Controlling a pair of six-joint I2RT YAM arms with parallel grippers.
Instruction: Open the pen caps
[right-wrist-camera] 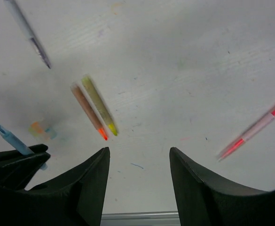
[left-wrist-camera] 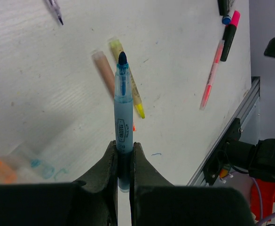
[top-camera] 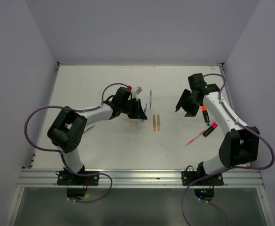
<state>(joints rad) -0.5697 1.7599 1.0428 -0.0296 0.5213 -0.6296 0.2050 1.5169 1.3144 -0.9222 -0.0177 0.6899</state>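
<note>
Plain white counter [top-camera: 128, 150], nothing fancy. Left hand [left-wrist-camera: 124, 151] is pinching a blue pen [left-wrist-camera: 122, 117] with its tip bare, and right hand [right-wrist-camera: 139, 153] is partly open and empty. Pink cap [left-wrist-camera: 235, 18] sits on its black highlighter [left-wrist-camera: 228, 42], right beside a pinkish-red pen [left-wrist-camera: 211, 75].

White table [top-camera: 109, 150]: orange pen [top-camera: 154, 123] beside yellow pen [top-camera: 158, 122]; black highlighter [top-camera: 207, 133], pink cap [top-camera: 214, 125] on.

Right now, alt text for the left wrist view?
The left gripper is shut on a blue pen, its dark tip pointing away over the white table. Beyond lie an orange pen and a yellow pen side by side, and at upper right a pink pen beside a black highlighter with a pink cap.
</note>
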